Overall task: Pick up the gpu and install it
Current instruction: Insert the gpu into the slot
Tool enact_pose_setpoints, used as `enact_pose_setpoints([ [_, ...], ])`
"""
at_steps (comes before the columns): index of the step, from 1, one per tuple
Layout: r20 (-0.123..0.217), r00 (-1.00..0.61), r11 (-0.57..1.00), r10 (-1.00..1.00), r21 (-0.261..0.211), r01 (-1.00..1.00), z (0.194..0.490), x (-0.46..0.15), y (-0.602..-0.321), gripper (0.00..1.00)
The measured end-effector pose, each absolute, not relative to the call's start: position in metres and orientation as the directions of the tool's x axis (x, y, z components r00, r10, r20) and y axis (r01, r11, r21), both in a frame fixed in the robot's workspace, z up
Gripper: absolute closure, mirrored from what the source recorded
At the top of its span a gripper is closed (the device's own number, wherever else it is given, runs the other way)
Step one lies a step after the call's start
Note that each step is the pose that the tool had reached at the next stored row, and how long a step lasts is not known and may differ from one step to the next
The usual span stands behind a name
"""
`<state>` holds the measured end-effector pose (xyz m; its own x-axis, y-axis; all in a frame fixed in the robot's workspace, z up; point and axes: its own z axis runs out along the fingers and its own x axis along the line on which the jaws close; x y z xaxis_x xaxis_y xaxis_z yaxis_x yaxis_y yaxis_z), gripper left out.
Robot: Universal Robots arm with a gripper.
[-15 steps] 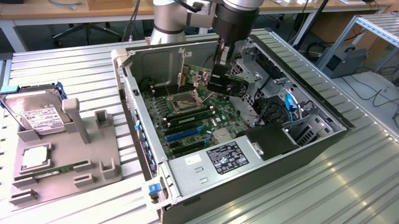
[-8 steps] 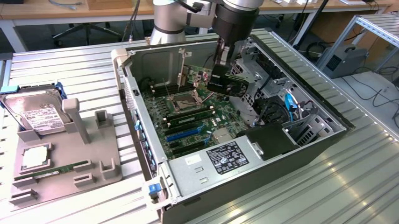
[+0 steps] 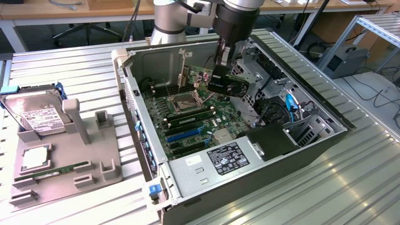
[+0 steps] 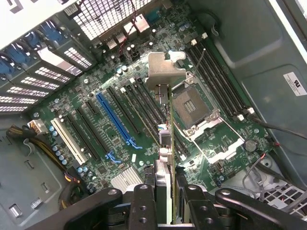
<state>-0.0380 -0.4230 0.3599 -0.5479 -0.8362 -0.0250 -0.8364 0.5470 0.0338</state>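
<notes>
Gripper (image 4: 169,203): clenched on gpu (image 4: 165,72), card held upright so its edge faces the motherboard (image 4: 62,103)
Gpu: hanging inside case (image 3: 156,58), off the slots (image 4: 115,120), not seated
Slots: bare

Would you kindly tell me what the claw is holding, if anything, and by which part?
The claw holds the gpu, pinched across its two flat faces, at the part away from its silver bracket.
</notes>
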Motion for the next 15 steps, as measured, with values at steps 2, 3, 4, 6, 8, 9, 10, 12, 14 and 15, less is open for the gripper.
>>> enact_pose_setpoints([
  [2, -0.025, -0.545, 0.545, -0.838, 0.034, -0.838, 0.3598, -0.0380, -0.4230, 0.73],
  [3, -0.025, -0.544, 0.543, -0.839, 0.034, -0.839, 0.3598, -0.0380, -0.4230, 0.73],
  [4, -0.025, -0.543, 0.542, -0.839, 0.034, -0.840, 0.3598, -0.0380, -0.4230, 0.73],
  [6, -0.025, -0.540, 0.539, -0.842, 0.034, -0.842, 0.3598, -0.0380, -0.4230, 0.73],
  [8, -0.025, -0.537, 0.536, -0.843, 0.034, -0.844, 0.3597, -0.0380, -0.4231, 0.73],
  [9, -0.025, -0.535, 0.534, -0.844, 0.034, -0.845, 0.3597, -0.0380, -0.4230, 0.73],
  [10, -0.025, -0.534, 0.533, -0.845, 0.034, -0.845, 0.3597, -0.0380, -0.4230, 0.73],
  [12, -0.025, -0.532, 0.531, -0.847, 0.034, -0.847, 0.3597, -0.0380, -0.4230, 0.73],
  [14, -0.025, -0.529, 0.529, -0.848, 0.034, -0.848, 0.3597, -0.0380, -0.4230, 0.73],
  [15, -0.025, -0.528, 0.527, -0.849, 0.034, -0.849, 0.3596, -0.0380, -0.4231, 0.73],
])
